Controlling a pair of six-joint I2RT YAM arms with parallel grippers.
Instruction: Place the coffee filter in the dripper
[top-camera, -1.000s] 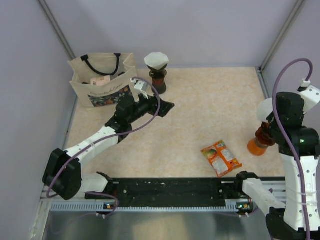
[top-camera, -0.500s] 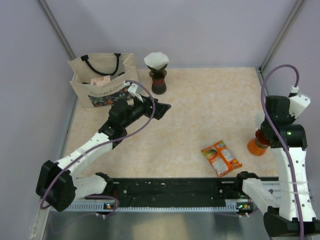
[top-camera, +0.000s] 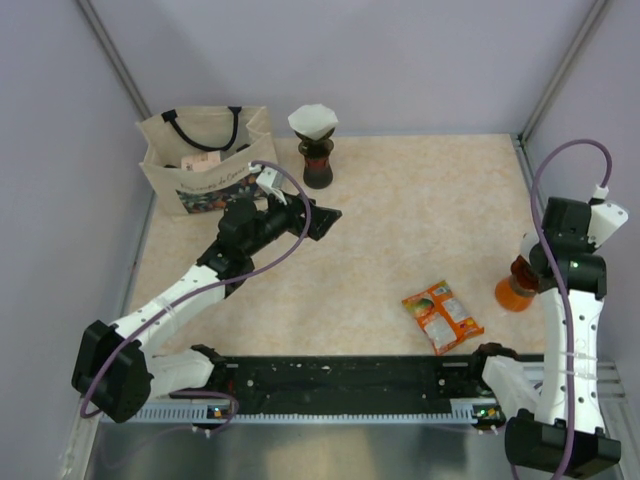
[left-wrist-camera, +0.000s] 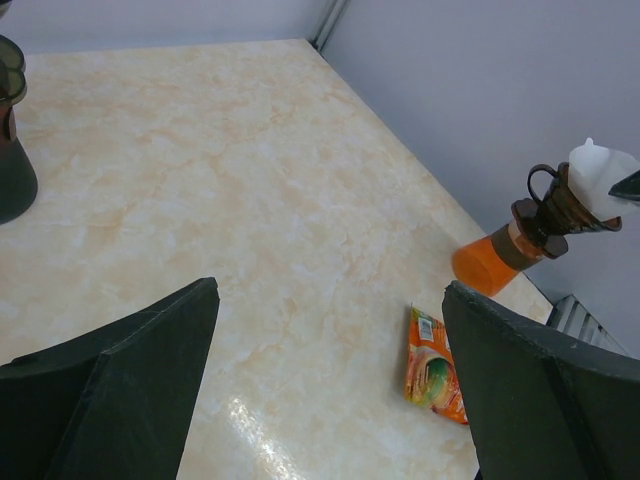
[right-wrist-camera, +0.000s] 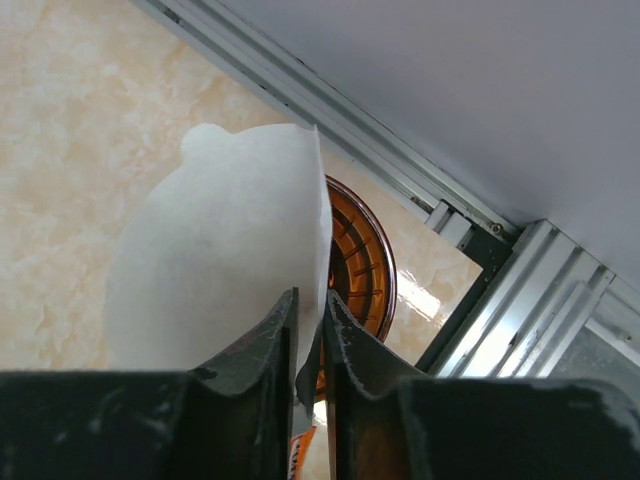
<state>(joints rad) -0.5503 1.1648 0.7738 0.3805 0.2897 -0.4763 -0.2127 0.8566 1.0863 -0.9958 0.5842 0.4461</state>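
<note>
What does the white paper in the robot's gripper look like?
The coffee filter is thin white paper, folded flat, with a rounded top and a small bump at one corner. The right gripper pinches its straight edge, holding it at the mouth of the brown ribbed dripper; whether they touch is unclear.

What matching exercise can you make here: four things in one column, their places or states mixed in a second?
1 right-side coffee filter
2 snack packet
3 tote bag
4 left gripper

A open, empty
B back left of the table
C pinched in the right gripper's jaws
D lying flat near the front

Pairs: 1-C, 2-D, 3-B, 4-A
</note>
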